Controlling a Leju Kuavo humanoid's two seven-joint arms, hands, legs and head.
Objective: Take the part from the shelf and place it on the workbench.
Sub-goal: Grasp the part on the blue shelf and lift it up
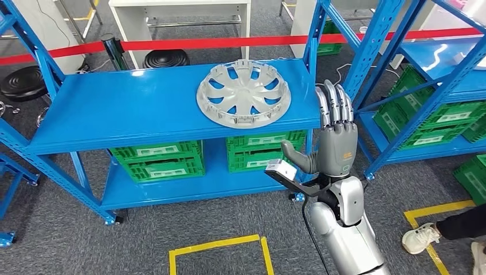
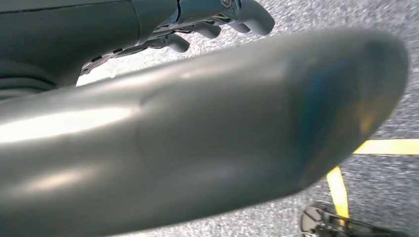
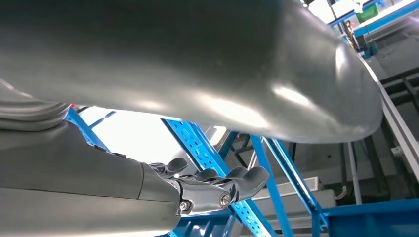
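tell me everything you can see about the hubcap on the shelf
The hubcap is a round, silver-grey wheel cover, plastic by its look, with curved spokes, open slots between them and a plain round centre. It lies flat on the top deck of the blue shelf, near the deck's right end. Nothing holds it; the right hand is raised beside the shelf, apart from it.

Only bare blue shelf top lies between right hand (image 1: 335, 134) and hubcap (image 1: 243, 93).

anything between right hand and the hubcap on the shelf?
Nothing: in the head view, bare blue shelf top separates the right hand from the hubcap.
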